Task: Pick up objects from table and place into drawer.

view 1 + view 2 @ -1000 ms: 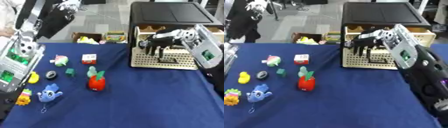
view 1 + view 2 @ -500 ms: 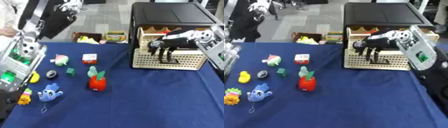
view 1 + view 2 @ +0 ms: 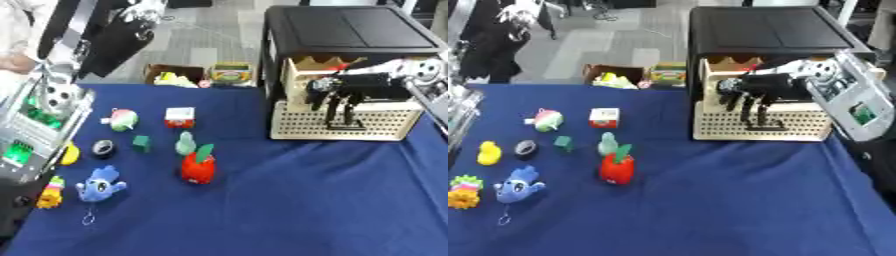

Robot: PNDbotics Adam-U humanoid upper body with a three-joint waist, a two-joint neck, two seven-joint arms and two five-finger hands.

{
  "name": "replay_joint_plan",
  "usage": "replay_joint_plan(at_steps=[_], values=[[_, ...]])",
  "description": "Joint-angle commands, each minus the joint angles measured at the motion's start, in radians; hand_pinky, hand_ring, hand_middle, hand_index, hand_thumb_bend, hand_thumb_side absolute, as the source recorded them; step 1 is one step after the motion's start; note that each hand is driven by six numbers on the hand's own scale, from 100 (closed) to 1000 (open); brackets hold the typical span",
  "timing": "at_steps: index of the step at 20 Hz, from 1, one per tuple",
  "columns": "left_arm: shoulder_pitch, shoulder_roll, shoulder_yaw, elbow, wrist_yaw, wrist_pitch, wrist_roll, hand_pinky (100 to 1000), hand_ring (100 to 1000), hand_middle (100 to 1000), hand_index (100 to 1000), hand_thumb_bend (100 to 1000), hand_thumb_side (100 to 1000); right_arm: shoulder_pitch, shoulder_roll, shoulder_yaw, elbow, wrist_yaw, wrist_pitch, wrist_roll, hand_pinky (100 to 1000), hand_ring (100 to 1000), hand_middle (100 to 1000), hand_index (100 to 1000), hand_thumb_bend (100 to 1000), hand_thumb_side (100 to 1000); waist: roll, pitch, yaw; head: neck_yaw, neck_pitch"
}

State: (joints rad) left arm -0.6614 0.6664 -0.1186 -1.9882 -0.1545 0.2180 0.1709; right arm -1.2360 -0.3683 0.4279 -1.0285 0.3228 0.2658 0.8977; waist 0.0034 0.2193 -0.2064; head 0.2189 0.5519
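Blue tablecloth (image 3: 710, 200) bears toys; right hand (image 3: 750, 90) is at the front of the open drawer (image 3: 763, 120)

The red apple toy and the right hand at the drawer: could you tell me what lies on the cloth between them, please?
Nothing: between the red apple toy and the right hand at the drawer only bare blue cloth shows in the right eye view.

On the blue cloth at the left of the frame, nine small toys are counted: one red apple (image 3: 617, 166), one blue fish (image 3: 518, 184), one yellow duck (image 3: 488, 152) and six others. One black cabinet (image 3: 769, 35) with one open drawer (image 3: 763, 120) is seen at upper right.
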Motion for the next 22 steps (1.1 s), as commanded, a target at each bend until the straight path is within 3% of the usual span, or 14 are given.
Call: replay_joint_plan(at_steps=[1, 8, 13, 22], values=[[-0.009, 0.025, 0.019, -0.012, 0.001, 0.0, 0.004, 422, 677, 675, 891, 100, 741, -0.004, -0.052, -0.009, -0.007, -0.018, 0.028, 0.009, 499, 677, 768, 864, 100, 1000, 0.001, -0.021, -0.003, 0.001, 0.004], [-0.008, 0.025, 0.019, -0.012, 0.003, 0.002, 0.002, 423, 677, 675, 891, 100, 744, 0.013, -0.059, 0.037, -0.039, -0.106, 0.049, 0.009, 445, 630, 743, 860, 100, 998, -0.004, -0.022, -0.009, 0.002, 0.005], [-0.005, 0.028, 0.021, -0.012, 0.005, 0.004, 0.004, 424, 677, 675, 891, 100, 745, 0.033, -0.066, 0.05, -0.056, -0.174, 0.071, 0.009, 413, 601, 717, 854, 100, 941, -0.006, -0.023, -0.016, 0.011, 0.012], [-0.004, 0.034, 0.023, -0.012, 0.008, 0.002, 0.008, 426, 678, 675, 890, 100, 740, 0.088, -0.138, 0.082, -0.17, -0.311, 0.137, 0.009, 400, 588, 710, 847, 100, 886, -0.005, -0.027, -0.033, 0.032, 0.022]])
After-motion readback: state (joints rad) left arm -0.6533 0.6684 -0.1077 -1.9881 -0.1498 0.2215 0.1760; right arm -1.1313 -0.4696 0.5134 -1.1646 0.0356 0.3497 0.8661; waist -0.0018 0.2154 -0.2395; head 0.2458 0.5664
